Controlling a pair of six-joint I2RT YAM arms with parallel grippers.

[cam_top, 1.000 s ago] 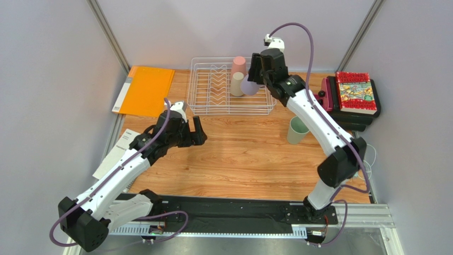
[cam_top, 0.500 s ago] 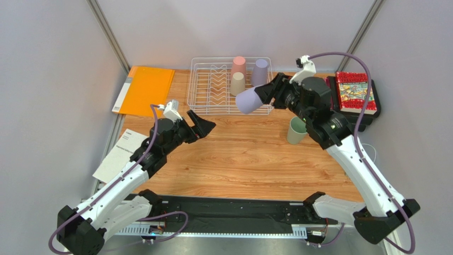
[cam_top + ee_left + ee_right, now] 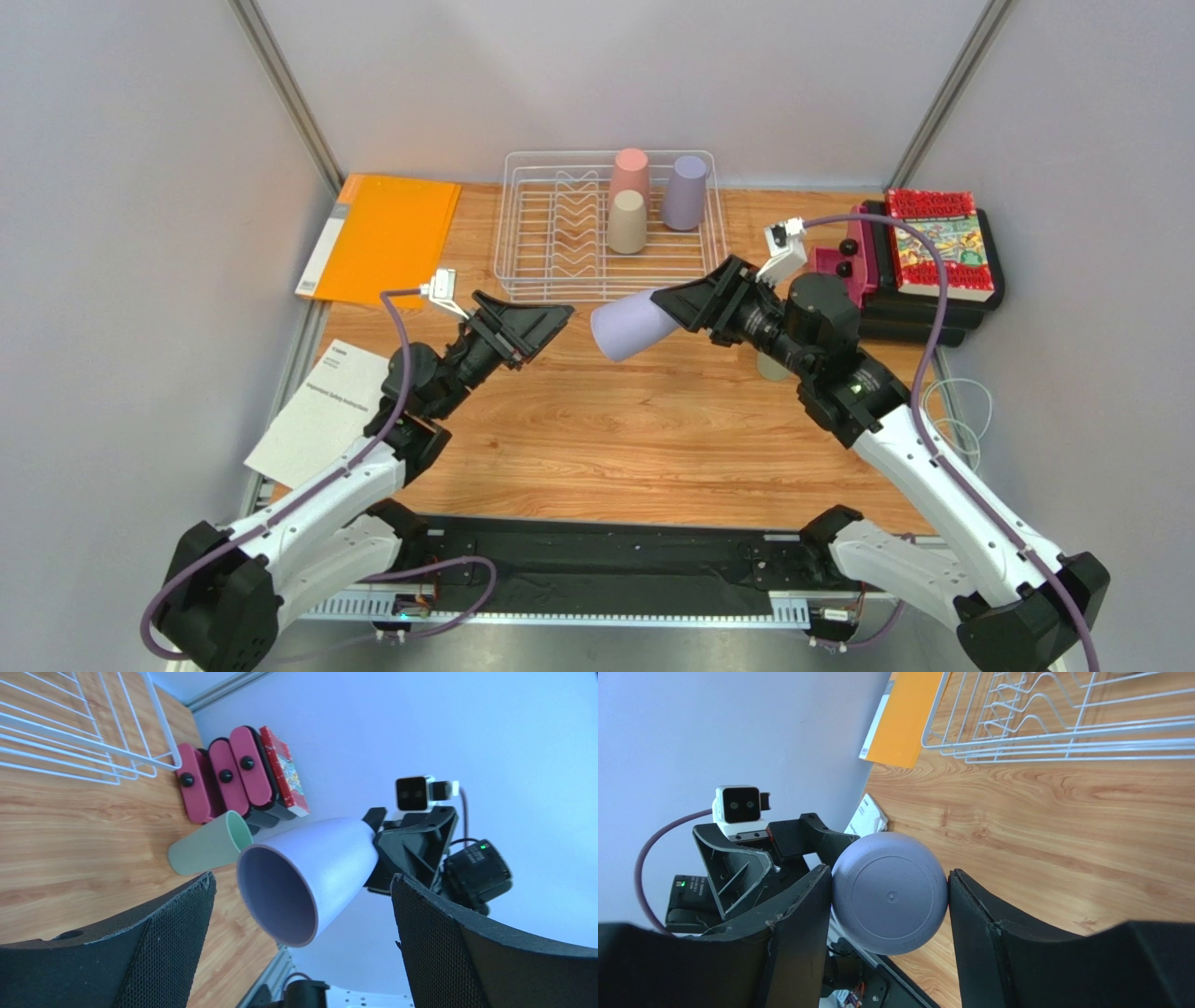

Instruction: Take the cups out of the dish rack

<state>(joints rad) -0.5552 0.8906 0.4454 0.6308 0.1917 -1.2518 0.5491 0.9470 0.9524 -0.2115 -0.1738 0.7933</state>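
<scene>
The right gripper (image 3: pixel 690 305) has its fingers part-closed around the base end of a lavender cup (image 3: pixel 627 326), held level above the wooden table (image 3: pixel 659 434) with its open mouth pointing away from those fingers toward the left gripper (image 3: pixel 540 329). The left gripper's fingers are spread wide and hold nothing, with the cup's rim just short of the gap between them. Beyond both pairs of fingers the dish rack (image 3: pixel 522 224) holds a pink cup (image 3: pixel 630 170), a beige cup (image 3: pixel 627 221) and a second lavender cup (image 3: pixel 685 192), and a sage green cup (image 3: pixel 207 850) stands on the table behind the right fingers.
</scene>
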